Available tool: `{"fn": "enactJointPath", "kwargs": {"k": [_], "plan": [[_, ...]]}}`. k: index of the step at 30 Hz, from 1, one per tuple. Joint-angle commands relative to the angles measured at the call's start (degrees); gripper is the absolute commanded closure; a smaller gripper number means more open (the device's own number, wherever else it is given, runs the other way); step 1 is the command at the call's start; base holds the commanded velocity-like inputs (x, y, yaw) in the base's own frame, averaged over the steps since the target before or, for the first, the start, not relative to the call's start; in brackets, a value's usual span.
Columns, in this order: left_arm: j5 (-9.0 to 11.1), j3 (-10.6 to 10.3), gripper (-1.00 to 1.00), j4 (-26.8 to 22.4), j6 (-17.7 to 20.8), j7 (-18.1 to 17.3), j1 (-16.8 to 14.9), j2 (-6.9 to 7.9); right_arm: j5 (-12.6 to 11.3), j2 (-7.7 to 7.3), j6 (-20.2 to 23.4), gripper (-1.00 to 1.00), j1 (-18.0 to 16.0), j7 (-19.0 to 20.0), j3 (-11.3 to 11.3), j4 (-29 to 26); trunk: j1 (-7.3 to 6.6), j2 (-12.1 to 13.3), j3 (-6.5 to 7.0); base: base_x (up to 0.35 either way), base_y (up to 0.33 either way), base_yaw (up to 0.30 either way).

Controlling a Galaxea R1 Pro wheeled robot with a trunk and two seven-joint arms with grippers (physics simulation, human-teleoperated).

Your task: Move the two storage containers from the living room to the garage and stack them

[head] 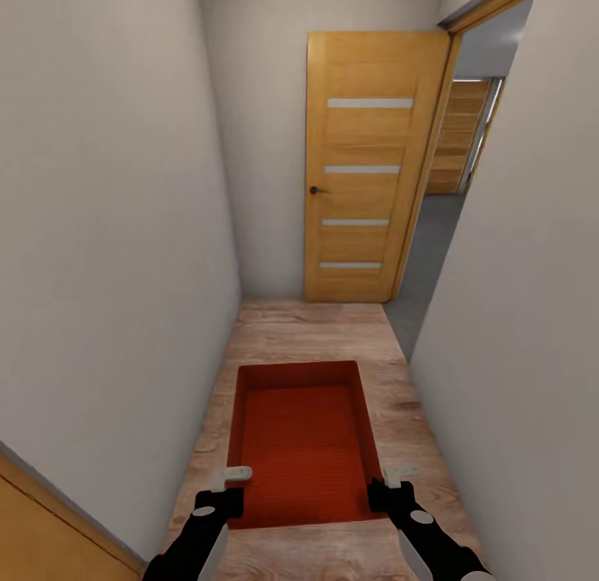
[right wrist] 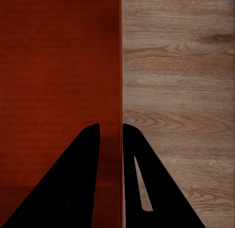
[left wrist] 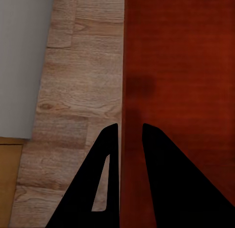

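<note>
The storage container [head: 304, 439] hides the wood-plank flooring [head: 283, 331] beneath it, and both arms are cut off.

Soft, even light — faint shadows, no glare, edges slightly blurred and stretched.

1. Your head view looks forward and down a hallway toward the door [head: 370, 169].
2. Your wrist views look closely down the storage container's [head: 304, 444] opposite walls, shared with the head view.

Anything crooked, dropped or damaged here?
Nothing stands out. The storage container is held level between the left gripper and right gripper, one wall in each, above the wood-plank floor; it is empty and intact.
</note>
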Motion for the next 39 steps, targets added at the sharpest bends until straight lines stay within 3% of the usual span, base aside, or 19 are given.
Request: {"fn": "enactJointPath", "kwargs": {"k": [1,39], "plan": [[-1.23,0.17,1.0,-0.64,0.39,0.15,-0.04,-0.07,-0.88,-0.44,-0.21,1.0,-0.05,0.0,0.86,0.24,0.06,-0.12,-0.12,0.325,0.0,0.0],[-1.23,0.13,1.0,-0.47,0.32,0.15,-0.05,-0.07,-0.88,-0.44,-0.21,1.0,-0.05,-0.09,0.94,0.24,0.06,-0.12,-0.12,0.325,0.0,0.0]]}}
